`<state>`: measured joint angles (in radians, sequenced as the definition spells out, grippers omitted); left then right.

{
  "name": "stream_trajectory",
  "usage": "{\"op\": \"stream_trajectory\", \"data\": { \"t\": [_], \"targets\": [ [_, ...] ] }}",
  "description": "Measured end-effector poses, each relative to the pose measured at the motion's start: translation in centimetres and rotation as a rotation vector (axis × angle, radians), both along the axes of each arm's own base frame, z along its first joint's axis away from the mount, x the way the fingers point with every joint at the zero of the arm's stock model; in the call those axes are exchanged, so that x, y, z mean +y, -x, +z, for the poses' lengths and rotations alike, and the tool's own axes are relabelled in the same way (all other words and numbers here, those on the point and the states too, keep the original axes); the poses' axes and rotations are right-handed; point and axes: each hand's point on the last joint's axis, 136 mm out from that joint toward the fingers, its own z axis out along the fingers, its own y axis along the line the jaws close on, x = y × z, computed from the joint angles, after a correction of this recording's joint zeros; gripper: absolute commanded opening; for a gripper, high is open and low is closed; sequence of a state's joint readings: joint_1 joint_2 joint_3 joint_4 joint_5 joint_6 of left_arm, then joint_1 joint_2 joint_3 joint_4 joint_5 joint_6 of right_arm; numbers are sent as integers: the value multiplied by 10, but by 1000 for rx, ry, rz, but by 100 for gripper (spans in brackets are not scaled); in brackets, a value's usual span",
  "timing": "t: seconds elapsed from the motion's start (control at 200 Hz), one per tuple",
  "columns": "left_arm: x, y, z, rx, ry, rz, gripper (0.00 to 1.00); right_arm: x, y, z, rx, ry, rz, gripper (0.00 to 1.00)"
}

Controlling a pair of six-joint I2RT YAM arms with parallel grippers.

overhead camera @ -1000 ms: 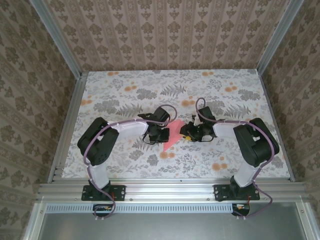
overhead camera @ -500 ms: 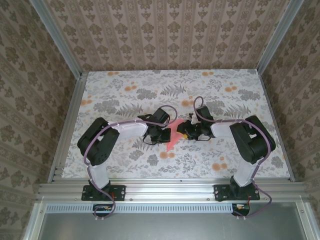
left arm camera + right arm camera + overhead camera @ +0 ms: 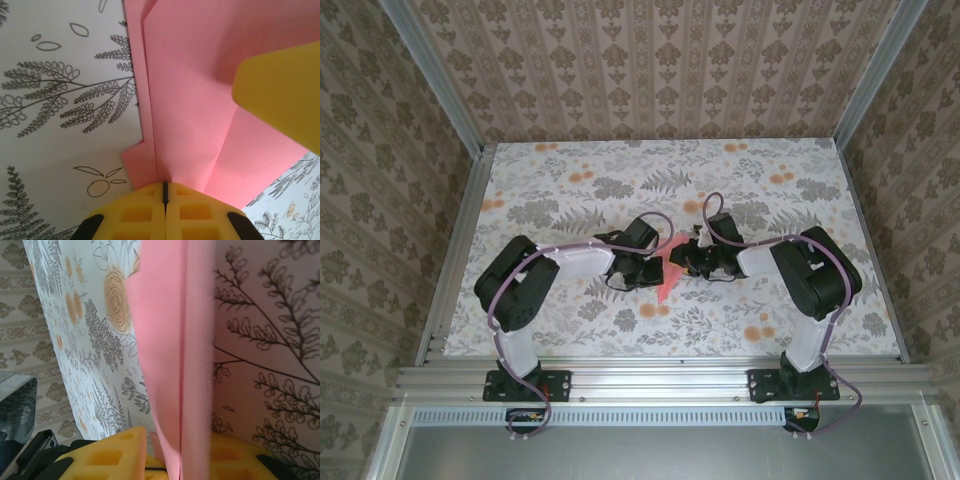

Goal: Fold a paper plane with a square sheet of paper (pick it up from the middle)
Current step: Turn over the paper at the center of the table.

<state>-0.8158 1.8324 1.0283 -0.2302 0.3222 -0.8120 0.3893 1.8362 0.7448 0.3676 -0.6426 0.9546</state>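
I see the folded, salmon-pink square sheet of paper [image 3: 665, 282] at the middle of the floral table [image 3: 570, 180], between my two arms. My left gripper [image 3: 164, 192] is clamped tight on its creased edge. The sheet also runs between the fingers of my right gripper [image 3: 175, 462], but I cannot tell whether they pinch it.

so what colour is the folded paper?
The paper is plain salmon pink, no print; best in the left wrist view, clamped by the left gripper.

floral tabletop [image 3: 570, 190]; damask wallpaper walls [image 3: 650, 70]; aluminium frame [image 3: 660, 378] near edge.
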Motion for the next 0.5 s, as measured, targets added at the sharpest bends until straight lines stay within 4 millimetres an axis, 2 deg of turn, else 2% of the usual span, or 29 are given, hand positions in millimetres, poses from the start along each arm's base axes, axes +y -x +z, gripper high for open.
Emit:
{"op": "stream_trajectory", "data": {
  "t": [0.145, 0.31, 0.42, 0.5],
  "targets": [
    [2, 2, 0, -1, 7, 8, 8, 0, 2, -4, 11, 5, 0, 10],
    [10, 8, 5, -1, 10, 24, 14, -3, 5, -4, 12, 26, 5, 4],
    [14, 8, 20, -40, 31, 32, 18, -8, 10, 7, -10, 62, 15, 4],
    [18, 5, 39, -97, 53, 47, 19, -14, 14, 18, -33, 100, 29, 4]
  ]
}}
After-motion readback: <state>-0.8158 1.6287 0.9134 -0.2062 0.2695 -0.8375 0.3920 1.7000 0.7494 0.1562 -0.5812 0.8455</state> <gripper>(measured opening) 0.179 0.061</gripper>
